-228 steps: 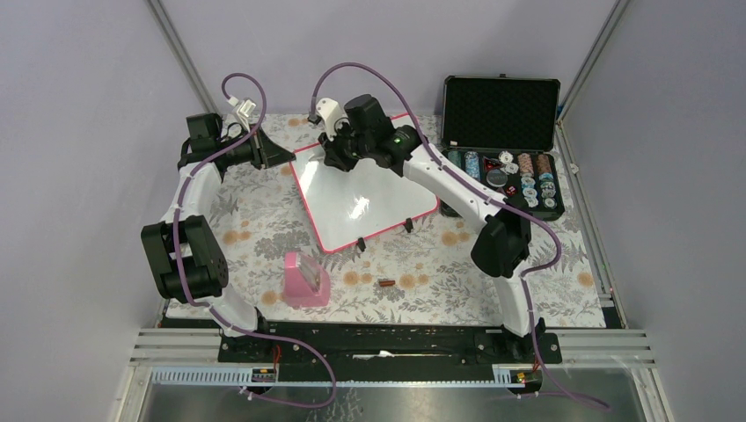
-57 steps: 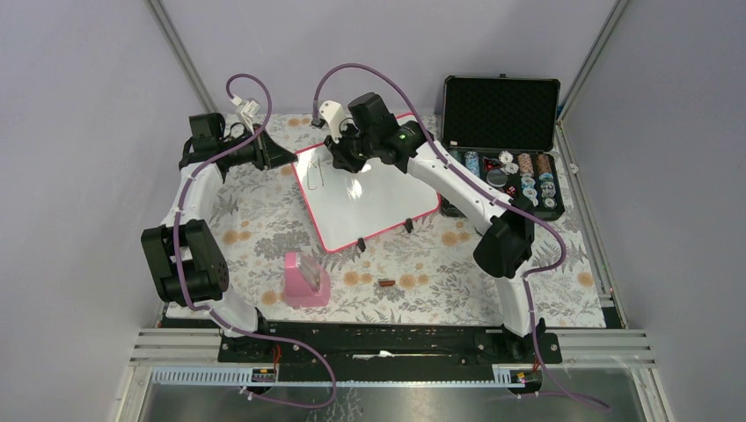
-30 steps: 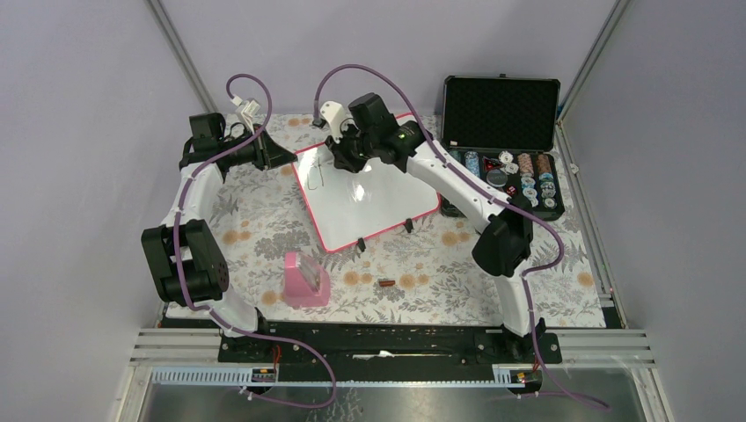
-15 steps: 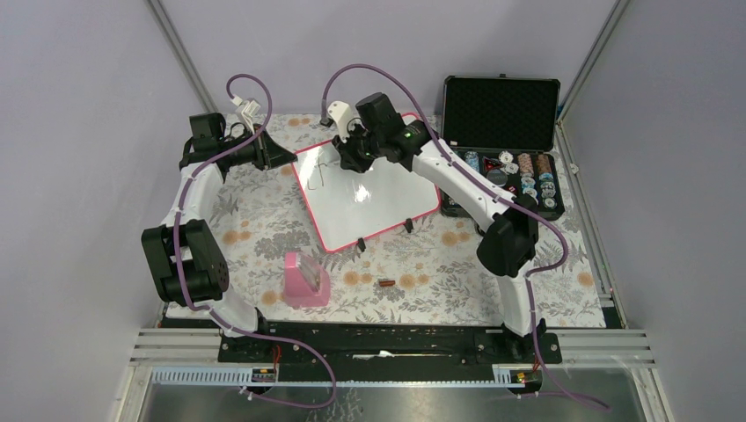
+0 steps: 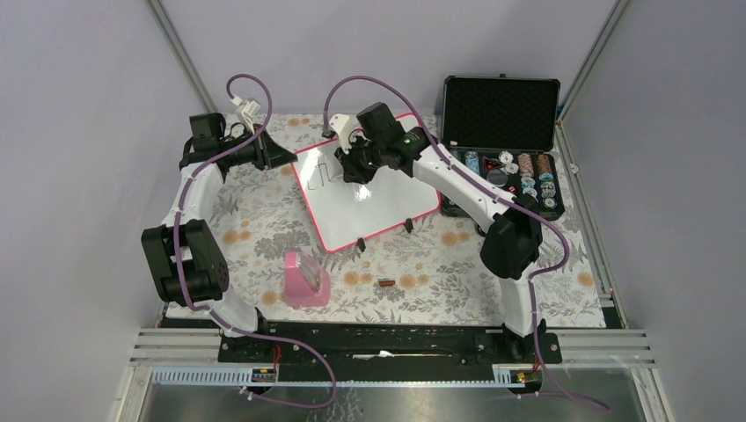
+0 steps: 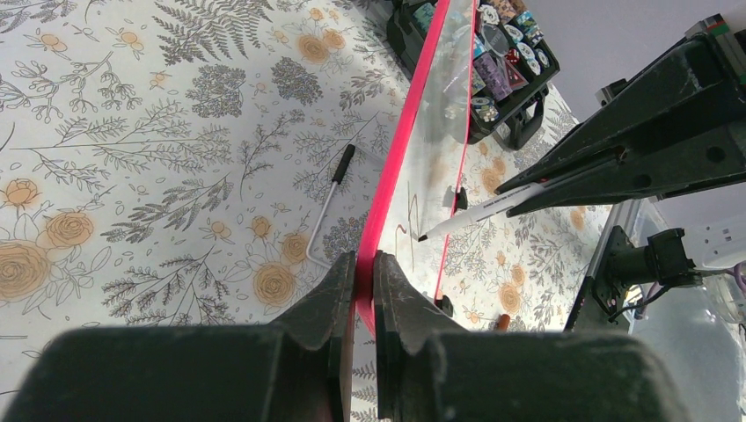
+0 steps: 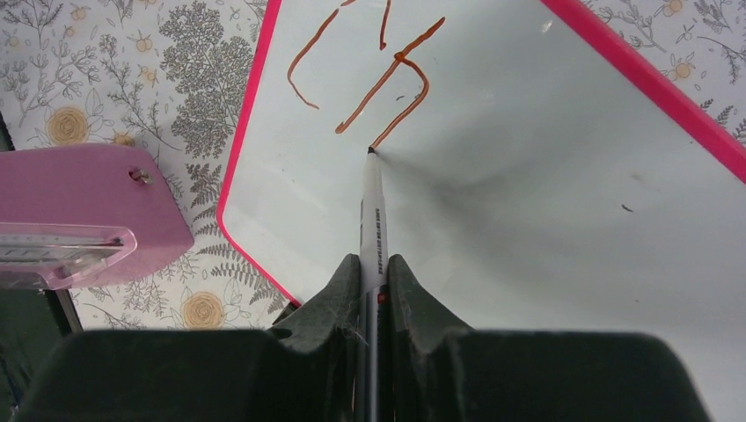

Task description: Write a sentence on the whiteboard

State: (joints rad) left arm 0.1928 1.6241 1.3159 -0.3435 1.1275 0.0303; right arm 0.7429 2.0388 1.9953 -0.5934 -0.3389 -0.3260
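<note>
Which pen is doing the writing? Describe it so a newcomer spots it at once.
Find the pink-framed whiteboard between the two arms. The right gripper is shut on a slim white marker whose tip touches the board at the end of the brown strokes. No other pen lies loose on the floral cloth beside the board.

The counter (image 5: 264,220), spread with a floral cloth, carries the whiteboard (image 5: 378,211) toward 12 o'clock and an open black case (image 5: 501,114) at 2 o'clock. A pink block (image 5: 305,280) lies at 7 o'clock, a small brown piece (image 5: 385,283) at 6 o'clock.
</note>
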